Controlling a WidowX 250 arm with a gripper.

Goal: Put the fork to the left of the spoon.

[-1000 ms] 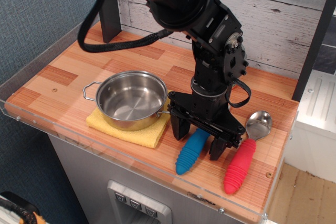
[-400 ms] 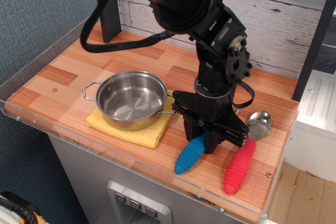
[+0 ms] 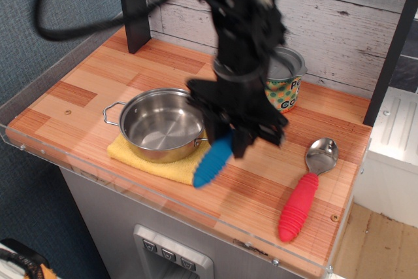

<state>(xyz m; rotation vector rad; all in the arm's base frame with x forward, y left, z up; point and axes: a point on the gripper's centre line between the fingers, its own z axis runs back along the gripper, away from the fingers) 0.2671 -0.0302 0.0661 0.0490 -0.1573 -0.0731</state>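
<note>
My gripper (image 3: 230,140) is shut on the fork (image 3: 211,163), whose thick ribbed blue handle hangs down and to the left, above the front of the table by the pot. The fork's tines are hidden behind the gripper. The spoon (image 3: 304,194), with its ribbed red handle and shiny bowl, lies on the table at the right, well apart from the gripper. The arm is motion-blurred.
A steel pot (image 3: 161,124) sits on a yellow cloth (image 3: 151,160) left of the fork. A printed can (image 3: 284,81) stands at the back by the wall. A clear plastic rim (image 3: 163,197) edges the table's front.
The gripper closed on the blue fork handle, lifted it off the table and carried it left, away from the spoon toward the pot. The can is now uncovered.
</note>
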